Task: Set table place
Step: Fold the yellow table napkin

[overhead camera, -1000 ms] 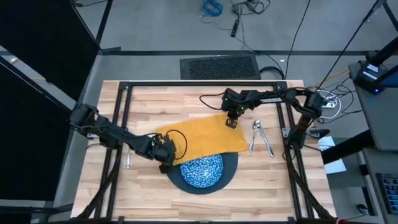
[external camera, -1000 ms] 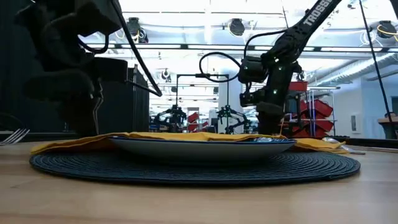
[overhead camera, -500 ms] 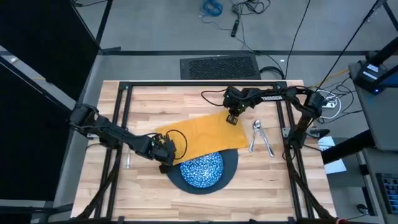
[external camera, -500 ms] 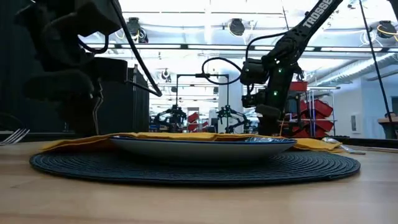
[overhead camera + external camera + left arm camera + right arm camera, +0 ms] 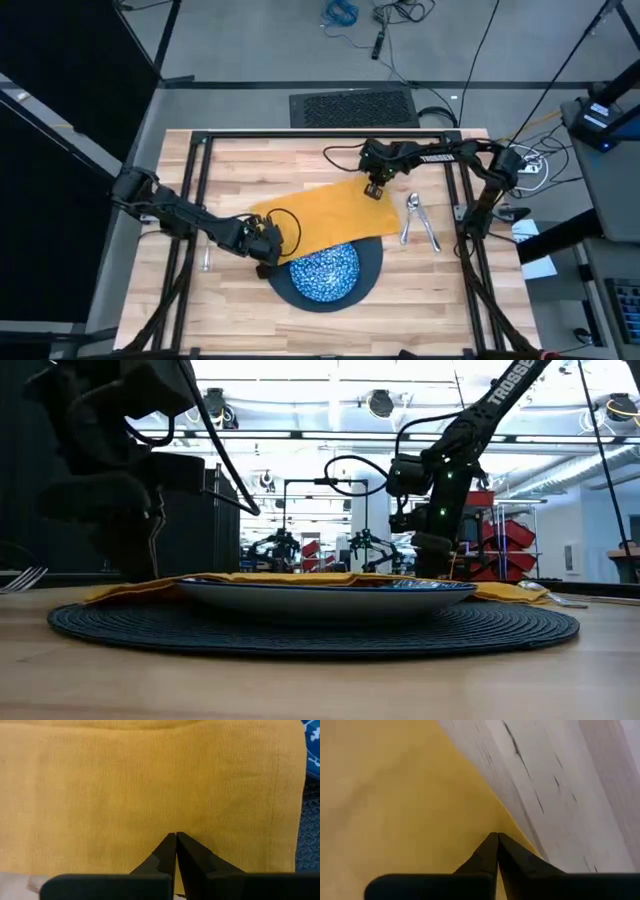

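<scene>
The mustard-yellow napkin (image 5: 325, 218) is being held stretched across the middle of the counter (image 5: 240, 160), its long axis slanting from the near left up to the far right. Its far right corner is being pinched by the right pincer (image 5: 372, 192); in the right wrist view the two dark fingers (image 5: 496, 851) are being pressed together on the cloth edge, with pale planks running just beside it. The opposite, near left end is being gripped by the left pincer (image 5: 268, 240), and in the left wrist view its fingers (image 5: 175, 851) are likewise being closed tight on the yellow fabric, which is filling nearly the whole picture.

The near long edge of the napkin is being laid over the far rim of the dark round placemat (image 5: 370, 275), on which the blue-and-white speckled dish (image 5: 325, 273) is being carried. From the low view, the dish (image 5: 330, 597) is being seen edge-on atop the dark ribbed placemat (image 5: 310, 628), with yellow cloth showing just behind and to both sides.

To the right of the napkin, the spoon (image 5: 411, 215) and the knife (image 5: 429, 230) are being left lying side by side, their long axes running roughly near to far. The fork (image 5: 206, 258) is being left at the left side of the counter, beside the left arm.
</scene>
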